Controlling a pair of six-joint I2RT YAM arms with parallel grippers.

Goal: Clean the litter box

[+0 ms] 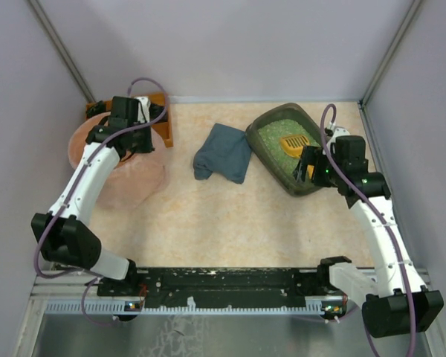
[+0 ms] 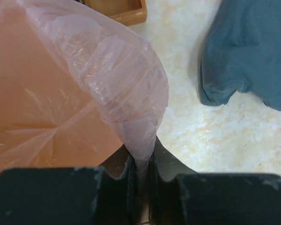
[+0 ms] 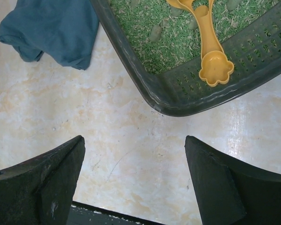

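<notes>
The litter box (image 1: 271, 121) is a dark grey-green tray with green granules at the back right. A yellow scoop (image 1: 293, 143) lies in it, its paw-shaped handle end (image 3: 216, 69) resting on the near rim (image 3: 145, 79). A few grey-green lumps (image 3: 155, 33) lie in the granules. My right gripper (image 1: 305, 169) is open and empty, just in front of the box's near edge; its fingertips (image 3: 75, 149) hover over bare table. My left gripper (image 1: 137, 134) is shut on the rim of a pink see-through plastic bag.
A blue-grey cloth (image 1: 223, 152) lies crumpled on the table between bag and litter box, also in the wrist views (image 2: 248, 51) (image 3: 51, 28). An orange-brown compartment tray (image 1: 165, 130) stands behind the bag. Walls close in left, right and back.
</notes>
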